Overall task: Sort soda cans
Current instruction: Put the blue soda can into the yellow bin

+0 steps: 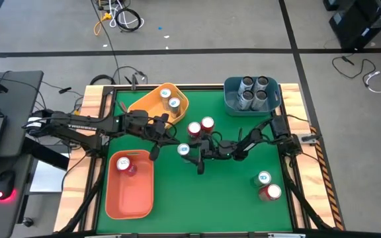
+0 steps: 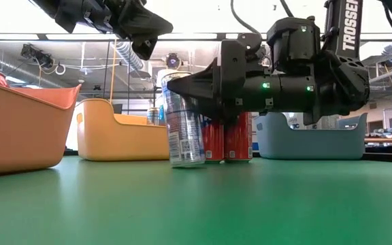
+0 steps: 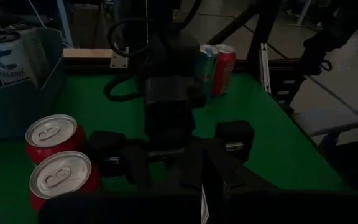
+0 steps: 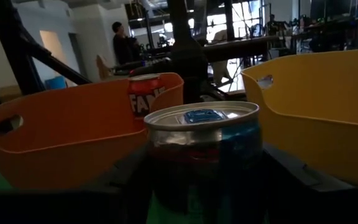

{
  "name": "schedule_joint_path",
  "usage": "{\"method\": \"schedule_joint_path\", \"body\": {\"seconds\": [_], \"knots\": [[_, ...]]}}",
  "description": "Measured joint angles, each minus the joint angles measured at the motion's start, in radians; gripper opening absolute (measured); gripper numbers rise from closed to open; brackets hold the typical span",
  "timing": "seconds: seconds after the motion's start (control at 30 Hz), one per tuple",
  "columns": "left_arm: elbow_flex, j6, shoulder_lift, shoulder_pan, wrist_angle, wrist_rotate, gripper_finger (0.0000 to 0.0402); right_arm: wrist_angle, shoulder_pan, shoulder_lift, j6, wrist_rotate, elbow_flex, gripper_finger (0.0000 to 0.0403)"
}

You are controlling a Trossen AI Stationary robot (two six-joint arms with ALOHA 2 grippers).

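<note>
The jaws of the right gripper (image 1: 189, 153) stand on either side of a silver soda can with a teal-marked top (image 1: 183, 150), which is held tilted over the green tabletop (image 1: 210, 192) near its middle. In the low view that can (image 2: 184, 121) is just in front of two red cans (image 2: 226, 139). The left gripper (image 1: 156, 147) hangs above the tabletop just beside the silver can, its jaws pressed together on nothing. The yellow bin (image 1: 152, 106) holds two teal-topped cans (image 1: 169, 98), the blue bin (image 1: 233, 106) holds four silver-white cans (image 1: 254, 90), and the orange bin (image 1: 131, 195) holds one red can (image 1: 126, 165). Two more cans, one teal-topped (image 1: 264, 178) and one red (image 1: 270, 192), stand together near the right edge.
</note>
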Motion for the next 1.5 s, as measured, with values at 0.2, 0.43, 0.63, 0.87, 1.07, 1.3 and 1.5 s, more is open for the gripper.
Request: {"method": "schedule_joint_path", "body": {"seconds": [0.2, 0.43, 0.63, 0.87, 1.07, 1.3, 1.5], "knots": [[0.000, 0.000, 0.000, -0.001, -0.010, 0.000, 0.0018, -0.026, -0.001, 0.003, 0.004, 0.004, -0.003, 0.0323], [0.000, -0.004, 0.003, -0.001, -0.038, 0.001, 0.0061, -0.019, -0.001, 0.002, -0.001, 0.004, -0.002, 0.0333], [0.000, -0.085, 0.093, -0.002, 0.000, 0.001, 0.0153, -0.019, -0.001, 0.002, -0.001, 0.001, -0.002, 0.0324], [0.025, -0.181, 0.212, -0.010, 0.043, -0.003, 0.0282, -0.021, -0.001, 0.002, -0.001, -0.004, -0.002, 0.0317], [0.070, -0.170, 0.277, -0.047, 0.038, -0.014, 0.0362, -0.028, -0.001, 0.002, -0.001, -0.005, -0.002, 0.0313], [0.092, -0.119, 0.311, -0.064, 0.040, -0.094, 0.0398, -0.032, -0.001, 0.002, 0.000, -0.006, -0.002, 0.0313], [0.142, -0.100, 0.310, -0.082, -0.059, -0.117, 0.0397, -0.032, -0.001, 0.002, 0.001, -0.007, -0.002, 0.0309]]}}
